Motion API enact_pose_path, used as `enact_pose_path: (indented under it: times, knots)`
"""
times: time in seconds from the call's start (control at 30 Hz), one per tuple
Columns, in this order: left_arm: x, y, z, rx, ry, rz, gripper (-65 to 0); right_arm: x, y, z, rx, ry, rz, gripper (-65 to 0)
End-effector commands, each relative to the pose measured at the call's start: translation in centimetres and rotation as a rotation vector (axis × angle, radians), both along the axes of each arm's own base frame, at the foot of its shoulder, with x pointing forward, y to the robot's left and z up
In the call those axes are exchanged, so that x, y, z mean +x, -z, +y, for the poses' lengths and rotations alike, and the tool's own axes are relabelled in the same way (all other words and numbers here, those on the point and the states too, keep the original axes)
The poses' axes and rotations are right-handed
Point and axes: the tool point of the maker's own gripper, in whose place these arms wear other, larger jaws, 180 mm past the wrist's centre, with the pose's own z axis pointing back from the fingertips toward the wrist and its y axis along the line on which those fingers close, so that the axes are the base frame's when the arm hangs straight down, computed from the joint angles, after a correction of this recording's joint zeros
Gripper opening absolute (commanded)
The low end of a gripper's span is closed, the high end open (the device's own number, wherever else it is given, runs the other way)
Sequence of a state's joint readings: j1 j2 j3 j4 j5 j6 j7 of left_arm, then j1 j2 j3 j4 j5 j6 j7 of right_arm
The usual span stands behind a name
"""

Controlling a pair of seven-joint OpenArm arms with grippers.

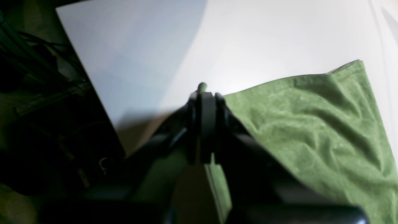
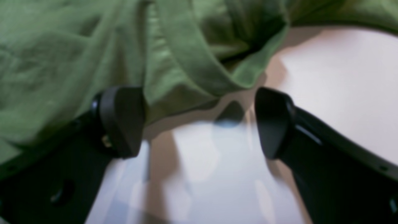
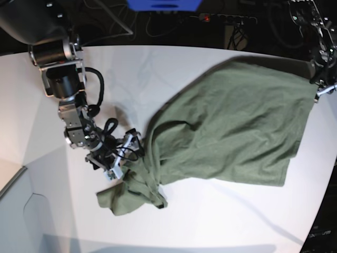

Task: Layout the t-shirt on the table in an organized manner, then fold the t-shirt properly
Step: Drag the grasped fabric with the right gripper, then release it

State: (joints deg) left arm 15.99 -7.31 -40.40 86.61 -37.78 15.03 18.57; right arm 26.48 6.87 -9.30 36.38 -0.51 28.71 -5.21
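Observation:
The olive-green t-shirt [image 3: 231, 126] lies wrinkled across the white table [image 3: 158, 68], stretched from a bunched heap at the lower left up to the far right edge. My left gripper [image 1: 203, 95] is shut on a corner of the shirt [image 1: 311, 124], and a bit of green cloth pokes out between its fingertips. In the base view this gripper [image 3: 316, 80] holds that corner at the table's right edge. My right gripper [image 2: 199, 124] stands wide open just above the table [image 2: 342, 93], with a folded hem of the shirt [image 2: 202, 71] right ahead of its fingers [image 2: 121, 121]. Nothing is between them. It sits by the bunched part [image 3: 124, 155].
Dark cables and a power strip [image 3: 226, 18] lie beyond the table's back edge, beside a blue object [image 3: 163, 4]. In the left wrist view the table edge [image 1: 93, 93] drops off to dark clutter on the left. The tabletop curves away at the right [image 3: 324, 174].

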Motion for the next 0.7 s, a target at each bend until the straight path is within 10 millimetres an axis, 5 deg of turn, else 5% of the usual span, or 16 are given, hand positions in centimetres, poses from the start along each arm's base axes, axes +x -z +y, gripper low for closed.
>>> enact_pose_path:
  times: [0.0, 0.3, 0.5, 0.67]
  knots:
    - [0.5, -1.4, 0.8, 0.042, 0.004, -0.030, -65.0, 1.8, -2.5, 0.7, 0.055, -0.023, -0.067, -11.3]
    - [0.5, -1.4, 0.8, 0.042, 0.004, -0.030, -65.0, 1.7, -3.9, 3.6, 0.137, -0.144, -0.064, -39.3]
    - [0.5, -1.4, 0.8, 0.042, 0.004, -0.028, -65.0, 2.1, -4.4, 4.1, 0.141, -0.147, -0.073, -65.0]
    - [0.5, -1.4, 0.8, 0.045, 0.003, -0.030, -65.0, 1.5, -4.6, 3.2, 0.061, -0.172, -0.058, -65.0]
